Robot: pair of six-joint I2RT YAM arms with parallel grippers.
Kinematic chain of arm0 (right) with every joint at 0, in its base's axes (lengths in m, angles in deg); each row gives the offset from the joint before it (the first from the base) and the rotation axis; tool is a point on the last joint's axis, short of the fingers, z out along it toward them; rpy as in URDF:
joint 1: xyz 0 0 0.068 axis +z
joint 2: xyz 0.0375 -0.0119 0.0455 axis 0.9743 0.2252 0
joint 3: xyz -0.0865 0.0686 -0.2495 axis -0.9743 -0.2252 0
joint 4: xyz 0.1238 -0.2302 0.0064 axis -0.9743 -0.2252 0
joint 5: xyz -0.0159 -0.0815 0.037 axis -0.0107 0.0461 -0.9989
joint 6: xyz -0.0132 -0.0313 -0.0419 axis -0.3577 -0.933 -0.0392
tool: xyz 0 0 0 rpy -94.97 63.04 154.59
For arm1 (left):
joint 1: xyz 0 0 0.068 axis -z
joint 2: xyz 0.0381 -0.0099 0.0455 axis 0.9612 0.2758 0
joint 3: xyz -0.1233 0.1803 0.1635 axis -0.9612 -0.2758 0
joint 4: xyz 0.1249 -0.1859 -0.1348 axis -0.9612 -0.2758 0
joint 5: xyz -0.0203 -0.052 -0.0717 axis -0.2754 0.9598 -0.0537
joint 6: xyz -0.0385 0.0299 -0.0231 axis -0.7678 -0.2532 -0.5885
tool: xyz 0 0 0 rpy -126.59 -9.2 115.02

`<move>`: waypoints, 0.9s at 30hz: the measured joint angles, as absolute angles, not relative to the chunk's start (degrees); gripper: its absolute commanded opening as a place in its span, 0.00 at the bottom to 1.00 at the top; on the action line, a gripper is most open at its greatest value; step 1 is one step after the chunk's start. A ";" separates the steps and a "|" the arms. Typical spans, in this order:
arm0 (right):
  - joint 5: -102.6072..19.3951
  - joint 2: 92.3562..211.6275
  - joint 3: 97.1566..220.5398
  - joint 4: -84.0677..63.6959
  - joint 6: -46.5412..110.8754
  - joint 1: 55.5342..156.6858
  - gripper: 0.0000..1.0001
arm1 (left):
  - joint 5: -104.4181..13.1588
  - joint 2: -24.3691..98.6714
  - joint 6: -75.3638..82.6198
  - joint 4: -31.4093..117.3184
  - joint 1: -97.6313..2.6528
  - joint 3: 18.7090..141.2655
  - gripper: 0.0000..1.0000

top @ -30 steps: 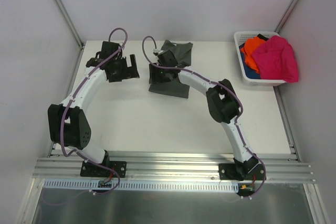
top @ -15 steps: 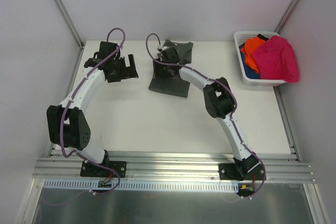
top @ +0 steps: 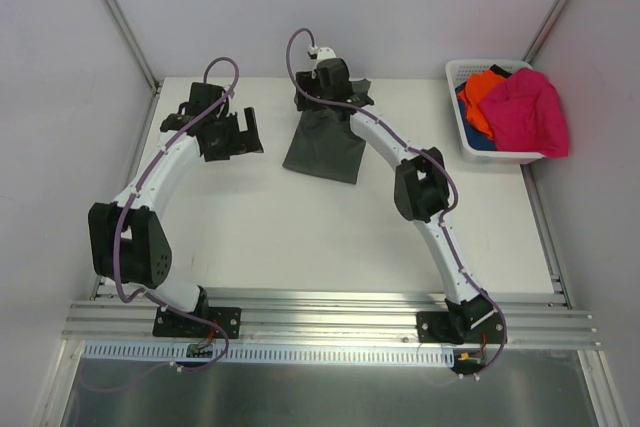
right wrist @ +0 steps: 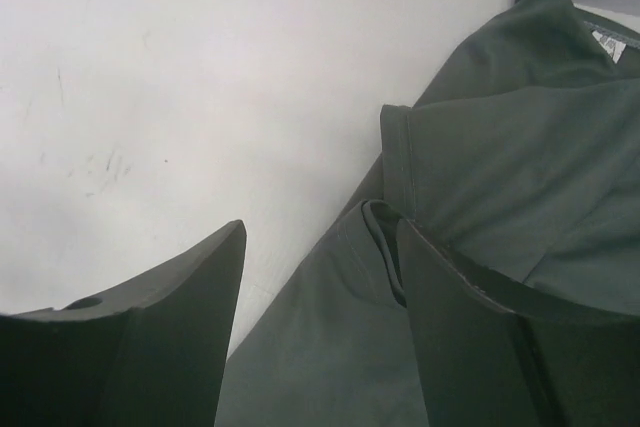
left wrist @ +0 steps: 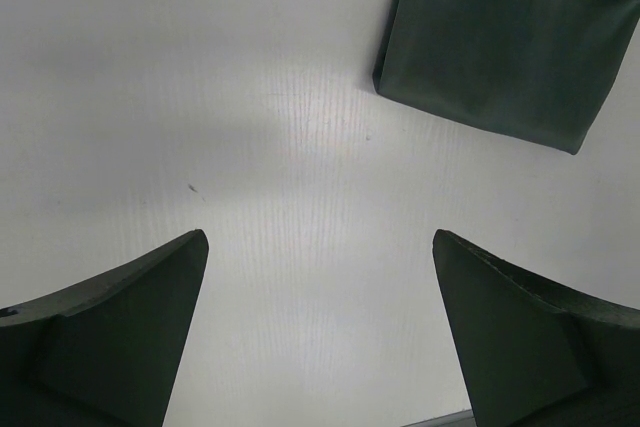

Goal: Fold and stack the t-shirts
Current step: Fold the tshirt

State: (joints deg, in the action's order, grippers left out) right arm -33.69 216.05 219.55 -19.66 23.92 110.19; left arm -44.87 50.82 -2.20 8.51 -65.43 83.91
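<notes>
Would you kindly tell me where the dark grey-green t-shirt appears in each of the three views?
Top external: the dark grey-green t-shirt lies upper centre, towards the far side of the white table.
Left wrist: it sits in the top right corner.
Right wrist: it fills the right half.
Shared landmark: the white table bordering the shirt's edge.

grey-green tee point(top: 322, 150): soft matt cloth | table point(top: 280, 232): smooth matt white | basket point(top: 478, 152): wht plastic lattice
</notes>
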 measured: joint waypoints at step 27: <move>-44.40 204.16 190.15 -27.63 33.01 113.25 0.64 | -43.85 50.21 -2.33 8.54 -65.87 83.93 0.98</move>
State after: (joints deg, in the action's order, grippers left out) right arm -44.40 204.16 190.15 -27.63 33.01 113.25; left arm -43.85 50.21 -2.33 8.54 -65.87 83.93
